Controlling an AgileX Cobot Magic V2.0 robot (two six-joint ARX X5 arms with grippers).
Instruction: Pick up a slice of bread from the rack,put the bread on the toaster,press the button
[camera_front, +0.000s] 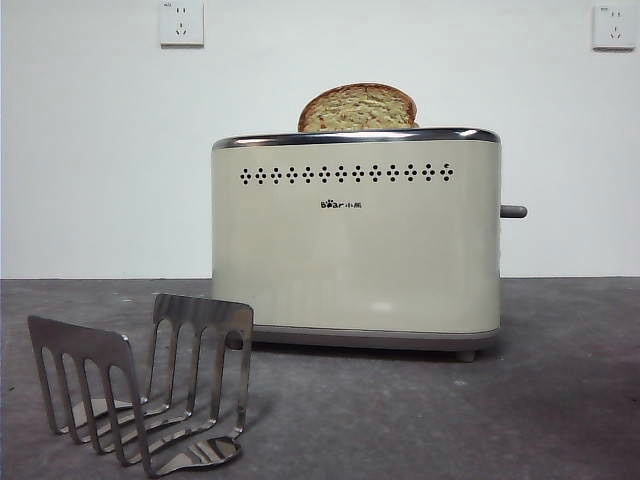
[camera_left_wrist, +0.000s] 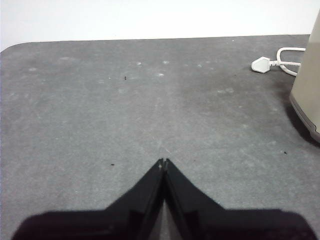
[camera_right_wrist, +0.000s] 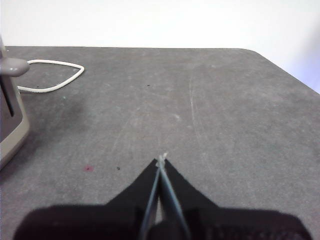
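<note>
Bread (camera_front: 357, 108) sits in the toaster (camera_front: 355, 240) slot, top half poking out; rack (camera_front: 140, 395) empty in front on the worktop (camera_front: 560, 400). Left claw (camera_left_wrist: 163, 161) clenched, holding nothing, hovering over bare worktop beside the toaster. Right claw (camera_right_wrist: 162, 160) clenched too, w/ the button (camera_right_wrist: 12, 66) off to its side, not pressed yet by the look. Risk: lever's short & stubby, so an off-centre push could slip off, or shove the toaster sideways.
</note>
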